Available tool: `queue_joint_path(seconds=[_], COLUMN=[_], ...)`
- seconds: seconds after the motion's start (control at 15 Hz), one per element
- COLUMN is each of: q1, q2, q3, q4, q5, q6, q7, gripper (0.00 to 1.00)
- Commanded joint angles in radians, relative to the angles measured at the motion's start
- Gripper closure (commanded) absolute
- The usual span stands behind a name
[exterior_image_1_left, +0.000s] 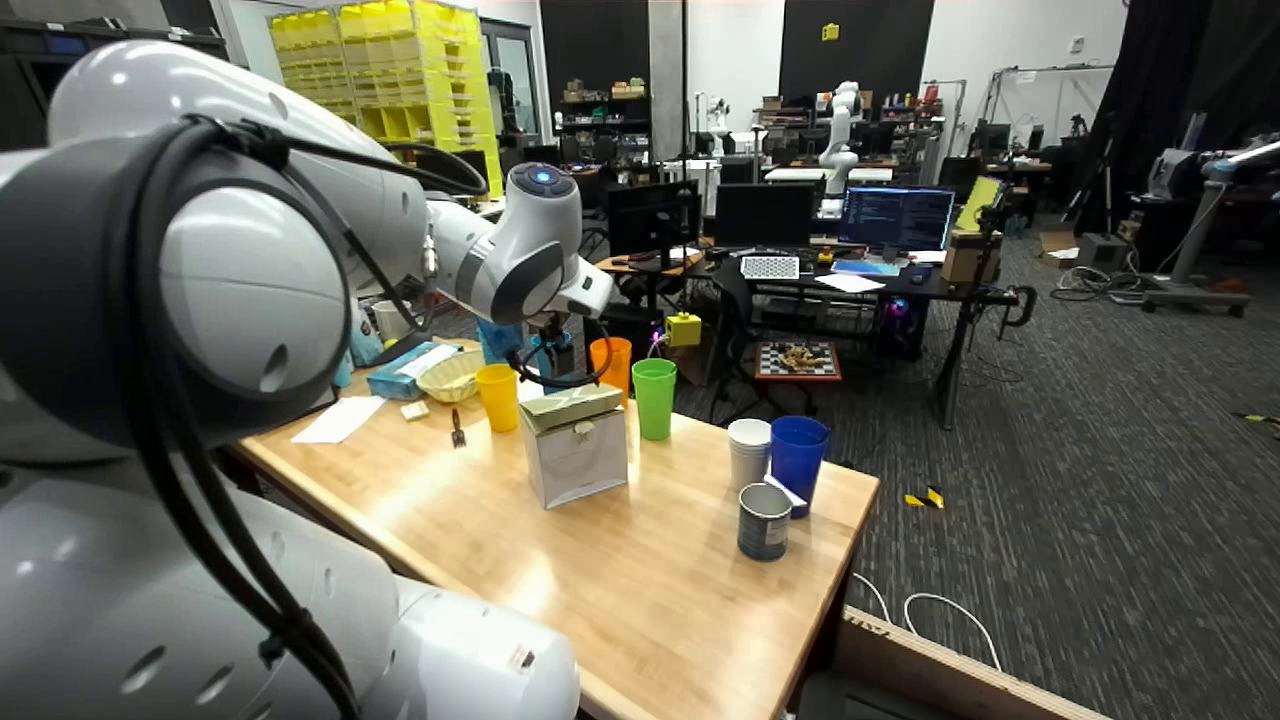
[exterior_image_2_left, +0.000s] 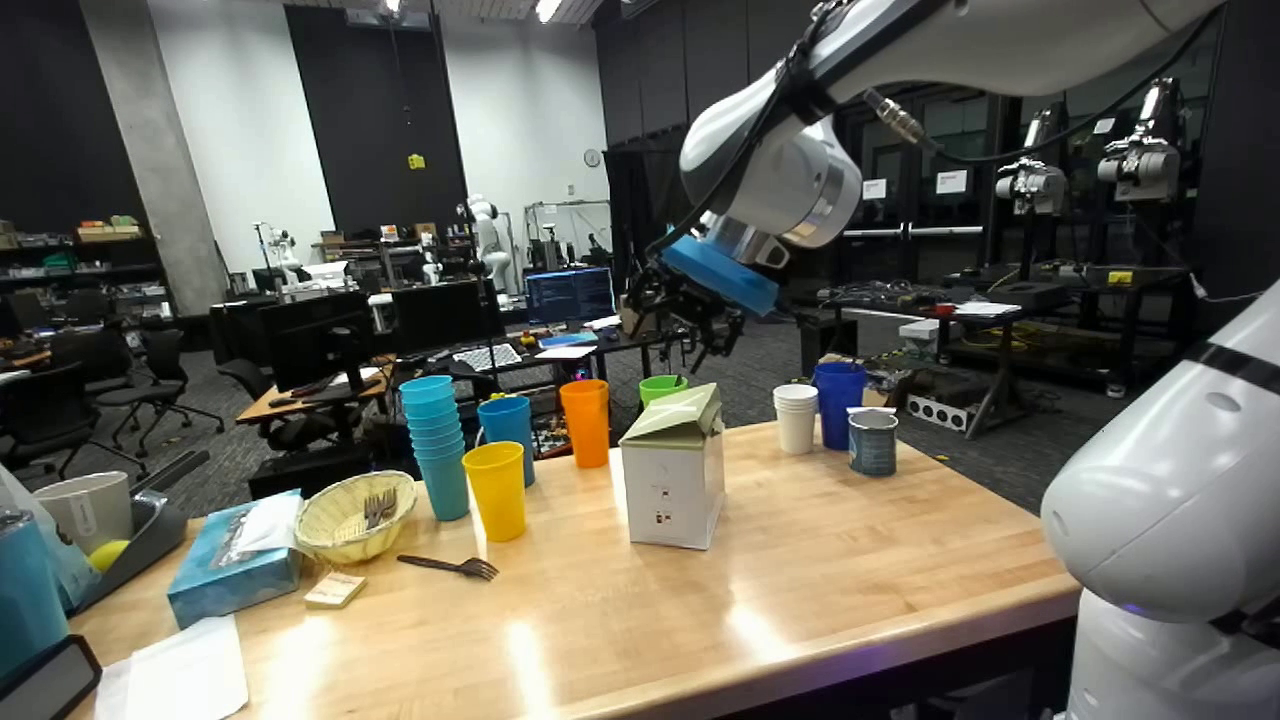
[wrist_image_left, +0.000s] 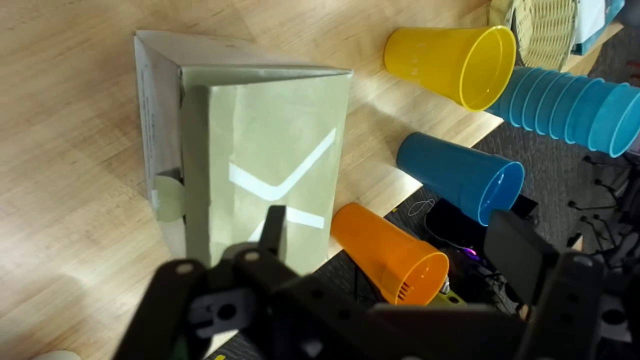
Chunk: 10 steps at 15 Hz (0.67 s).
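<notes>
- The end effector (wrist_image_left: 395, 241) hung in the air, fingers apart.
- Near it, lower down, a white box (exterior_image_2_left: 668, 485) with a green top stood on the bench (exterior_image_2_left: 800, 560).
- An orange cup (exterior_image_2_left: 586, 428) and a green cup (exterior_image_1_left: 655, 405) stood near the box.
- Farther out were a yellow cup (exterior_image_2_left: 497, 497) and a grey can (exterior_image_2_left: 872, 450).

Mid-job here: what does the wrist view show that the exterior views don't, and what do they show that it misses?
Only the wrist view: dark marks inside the orange cup.

Only the exterior views: the dark blue cup beside the white cups, the loose fork and the robot's white arm.

All of them: the green-lidded box, the orange cup itself, the yellow cup, the basket and the claw; its open fingers are clearest in the wrist view.
</notes>
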<state>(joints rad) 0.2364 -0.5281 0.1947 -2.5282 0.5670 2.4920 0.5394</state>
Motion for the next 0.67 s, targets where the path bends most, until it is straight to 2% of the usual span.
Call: queue_joint_path(seconds=[0.0,0.4,0.6], q1=[-0.025,-0.055,-0.053], q2=[-0.037,-0.043,-0.042], q3=[0.022,0.038,0.030], q4=[-0.009,0.013,0.028], q5=[0.004,-0.050,-0.070], q6=[-0.039,-0.150,-0.212], q7=[0.068,0.167,0.174], gripper=[0.00,0.00,0.00])
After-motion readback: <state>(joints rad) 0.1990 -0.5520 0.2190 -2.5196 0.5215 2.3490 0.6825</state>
